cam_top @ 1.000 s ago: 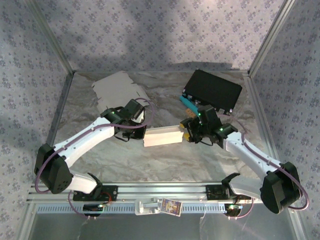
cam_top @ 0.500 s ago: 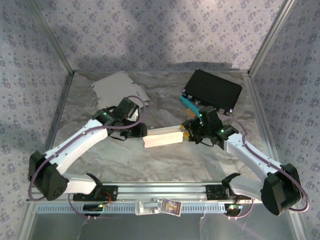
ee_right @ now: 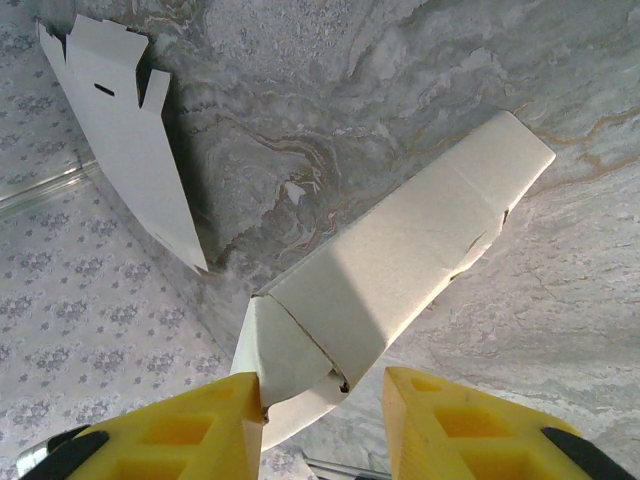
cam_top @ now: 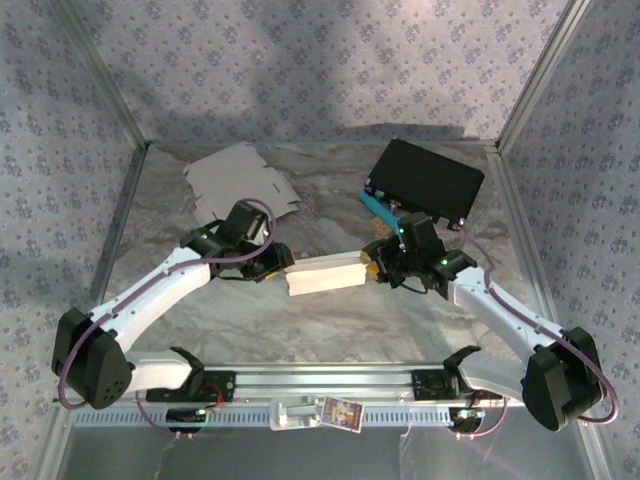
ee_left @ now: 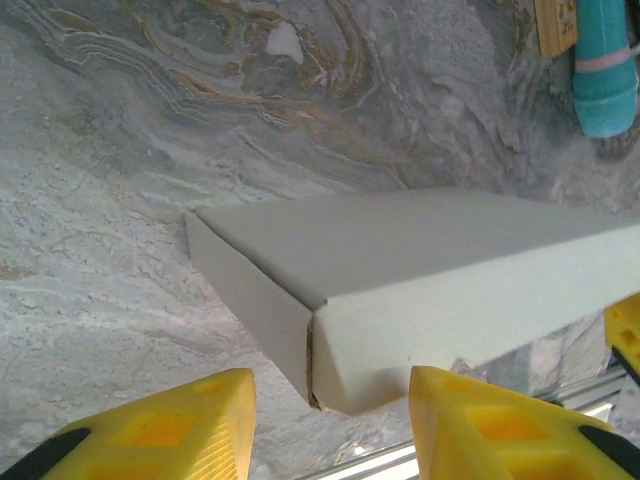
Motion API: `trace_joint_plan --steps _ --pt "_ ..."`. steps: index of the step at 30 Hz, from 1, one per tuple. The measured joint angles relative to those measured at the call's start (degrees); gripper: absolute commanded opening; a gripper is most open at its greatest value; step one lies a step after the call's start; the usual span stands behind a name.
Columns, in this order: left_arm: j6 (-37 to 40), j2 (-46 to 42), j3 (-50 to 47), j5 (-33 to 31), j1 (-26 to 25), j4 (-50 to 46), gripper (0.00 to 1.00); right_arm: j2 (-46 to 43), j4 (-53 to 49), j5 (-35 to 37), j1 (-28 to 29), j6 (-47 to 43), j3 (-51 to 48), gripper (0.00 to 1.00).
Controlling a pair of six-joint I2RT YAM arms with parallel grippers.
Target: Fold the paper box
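The left gripper (ee_left: 332, 400) stands released, its jaws astride the end of the paper box (ee_left: 420, 260) without pinching it, likely to steady that end. The box runs across to the right gripper (ee_right: 322, 385), also unclenched, with one finger (ee_right: 190, 430) touching the loose end flap (ee_right: 285, 365), seemingly to tuck it in.

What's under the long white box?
The paper box lies on the grey marbled table. The patch right beneath it is covered by the box, so it cannot be seen.
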Motion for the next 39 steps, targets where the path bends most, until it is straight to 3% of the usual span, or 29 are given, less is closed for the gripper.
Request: trace_joint_plan --steps 13,25,32,39 --pt "-4.39 -1.49 -2.03 0.35 0.55 3.28 0.39 0.13 0.02 0.02 0.07 -0.17 0.00 0.35" --pt "-4.83 -3.21 -7.06 1.38 0.55 8.26 0.30 0.31 -0.15 0.02 0.07 -0.22 0.00 0.35" --pt "-4.81 -5.11 -10.14 1.51 0.52 11.08 0.29 0.39 -0.52 -0.04 0.04 -0.42 0.02 0.35" --pt "-4.39 -5.44 -11.91 2.14 0.52 14.03 0.18 0.90 -1.46 -0.04 -0.20 -1.57 0.83 0.36"
